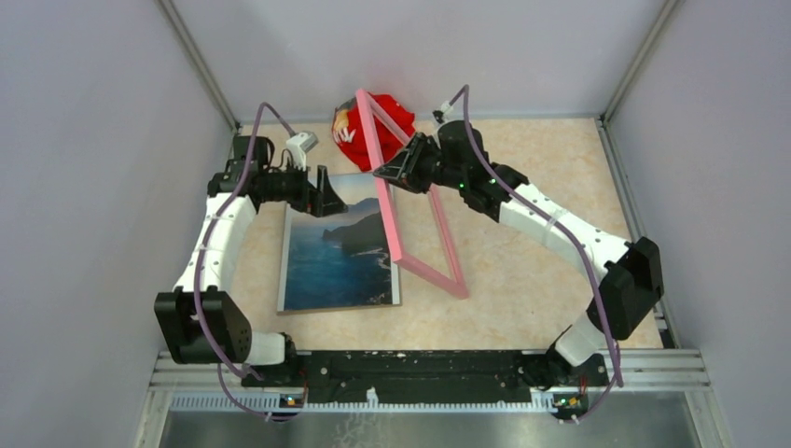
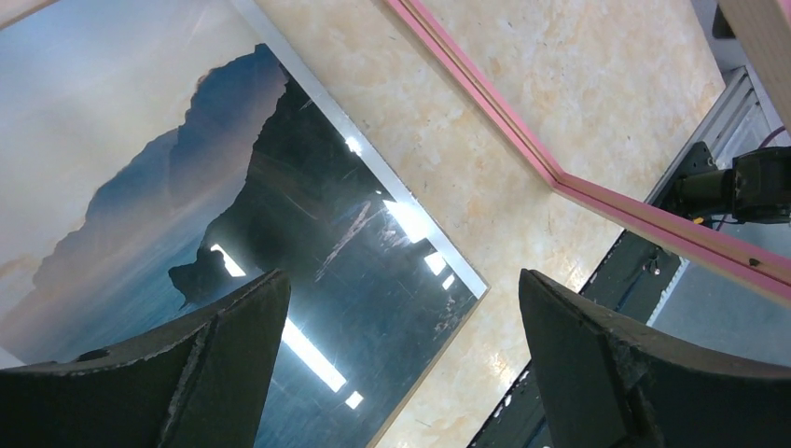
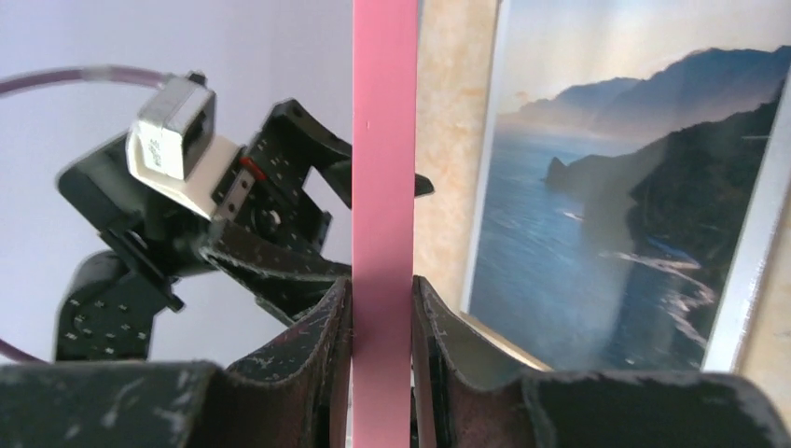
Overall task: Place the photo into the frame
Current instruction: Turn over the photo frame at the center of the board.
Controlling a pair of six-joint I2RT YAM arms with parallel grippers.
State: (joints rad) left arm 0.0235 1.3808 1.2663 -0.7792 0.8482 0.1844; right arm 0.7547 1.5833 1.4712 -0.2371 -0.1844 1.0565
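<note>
Right tool (image 3: 382, 359) pinches one thin rail of the seemingly light, stiff frame (image 3: 382, 140), tilted at three o'clock of the glossy photo (image 1: 340, 247); left tool (image 2: 401, 303) gapes empty.

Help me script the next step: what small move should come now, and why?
Probably the right gripper should tip the pink frame down over the photo: it pinches the frame's rail, the frame stands tilted beside the flat photo, and the open left gripper holds nothing.
</note>
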